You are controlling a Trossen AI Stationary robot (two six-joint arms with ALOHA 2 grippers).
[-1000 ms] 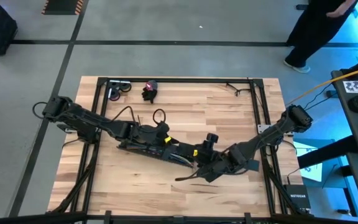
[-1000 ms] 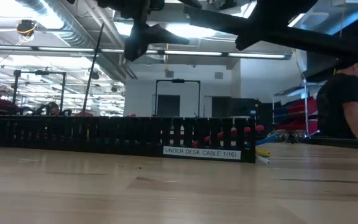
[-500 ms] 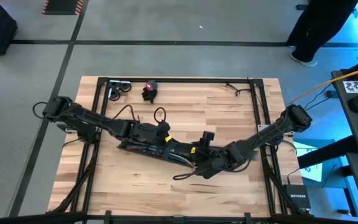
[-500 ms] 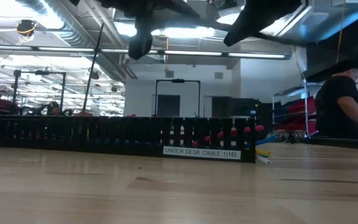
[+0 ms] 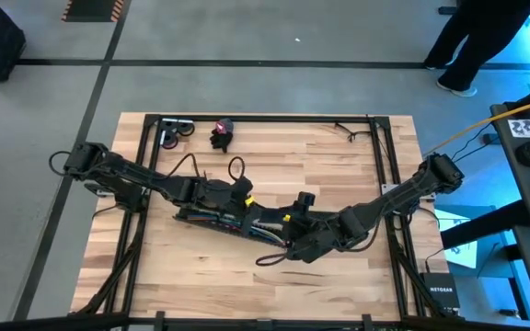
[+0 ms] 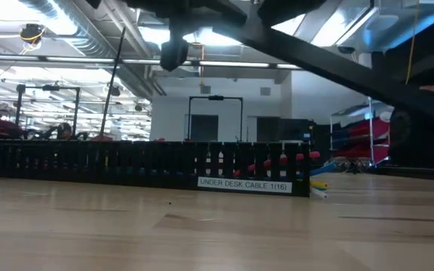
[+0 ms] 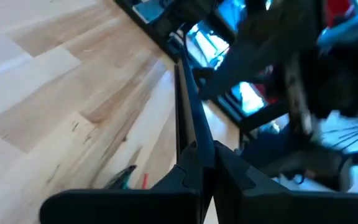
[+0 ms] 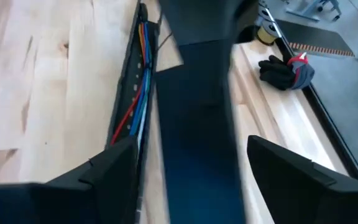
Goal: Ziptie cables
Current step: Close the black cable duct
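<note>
Cables [image 8: 137,93] beneath both raised arms

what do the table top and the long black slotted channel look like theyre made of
Table top: looks like pale wood in glued strips, butcher-block style, with visible grain and a smooth, faintly glossy finish. Slotted channel: probably matte black moulded plastic, judging by its thin, evenly spaced fingers and dull surface; painted metal cannot be ruled out.
</note>
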